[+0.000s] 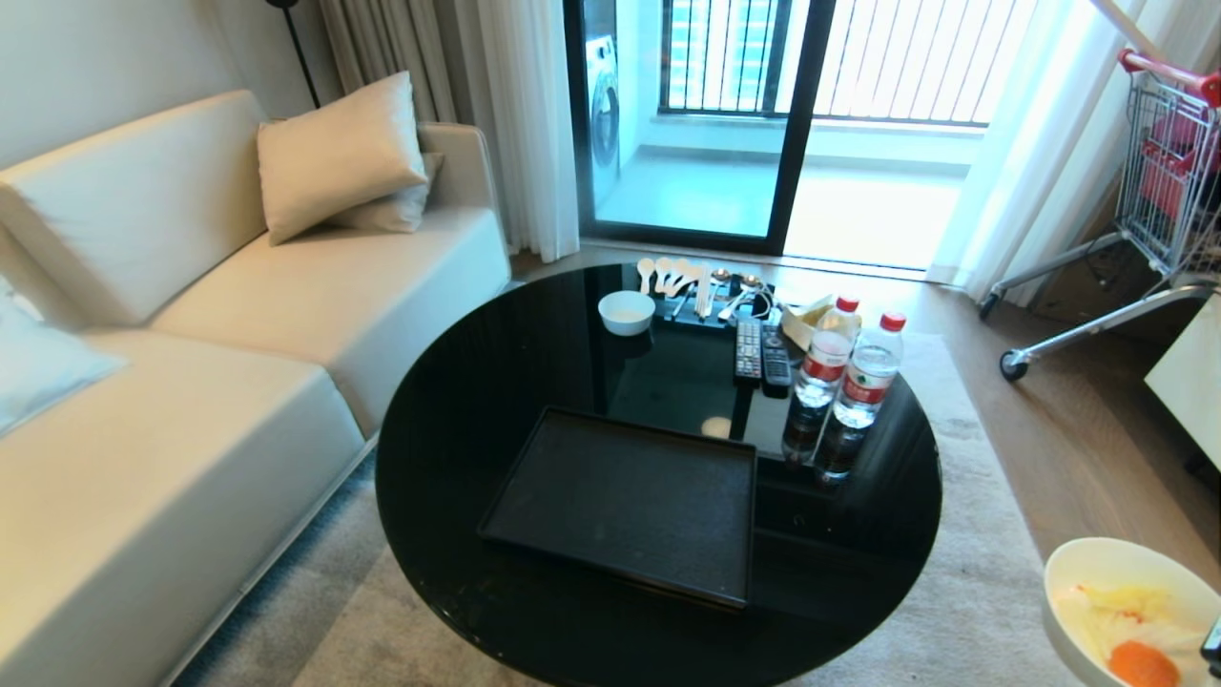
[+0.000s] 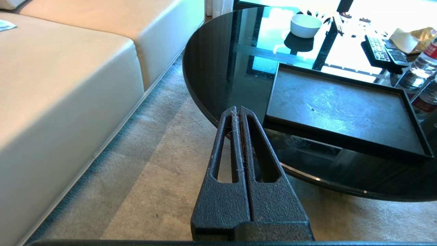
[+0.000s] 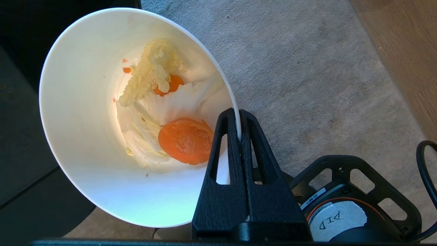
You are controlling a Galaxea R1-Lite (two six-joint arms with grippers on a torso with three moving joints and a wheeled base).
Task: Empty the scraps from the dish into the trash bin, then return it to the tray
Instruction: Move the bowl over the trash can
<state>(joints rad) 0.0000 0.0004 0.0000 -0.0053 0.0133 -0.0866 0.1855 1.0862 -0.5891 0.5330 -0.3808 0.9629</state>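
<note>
The white deep-sided dish (image 1: 1078, 572) (image 3: 82, 112) hangs off the table's right side, above the rug, at the lower right corner of the head view. My right gripper (image 3: 238, 114) is shut on its rim, one finger inside and one outside. Inside lie the scraps (image 3: 153, 82): pale yellow and white bits and a round orange slice (image 3: 186, 140) (image 1: 1143, 662). The flat black tray (image 1: 630, 501) (image 2: 341, 109) lies bare on the near part of the round black table. My left gripper (image 2: 238, 110) is shut and holds nothing, held back short of the table's near left edge. The trash bin is out of view.
The round glossy black table (image 1: 477, 420) carries a smaller white bowl (image 1: 627, 312), spoons (image 1: 682, 277), two remotes (image 1: 761, 353) and two water bottles (image 1: 847, 377) behind the tray. A cream sofa (image 1: 191, 382) stands left. A shopping cart (image 1: 1145, 191) stands at the far right.
</note>
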